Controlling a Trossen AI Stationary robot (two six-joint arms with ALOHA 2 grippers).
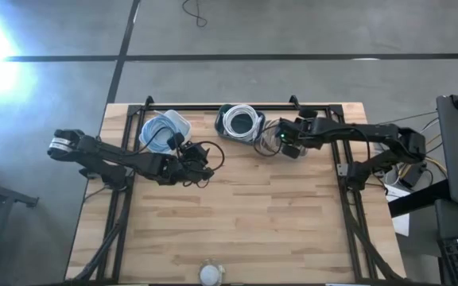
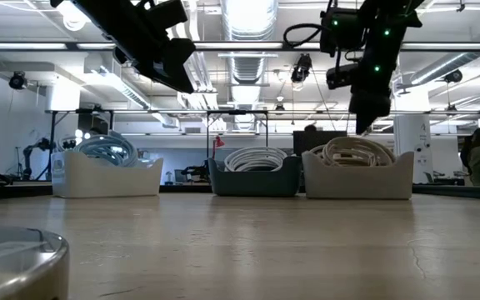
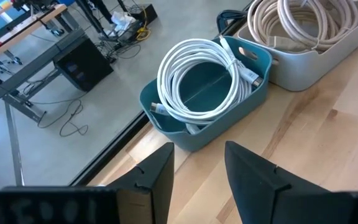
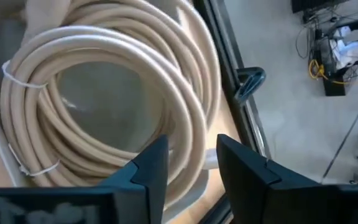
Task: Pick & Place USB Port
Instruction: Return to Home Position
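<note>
Three bins stand in a row along the table's far edge. The left white bin holds a bluish cable coil. The middle teal bin holds a coiled white USB cable. The right pale bin holds a coiled beige cable. My right gripper hovers open above the beige coil, also seen in the low view. My left gripper is open, raised above the table, short of the teal bin.
Bare wooden tabletop stretches from the bins to the near edge. A round pale object sits at the middle of the near edge. A black frame rail runs behind the bins. Beyond the table lie desks and equipment.
</note>
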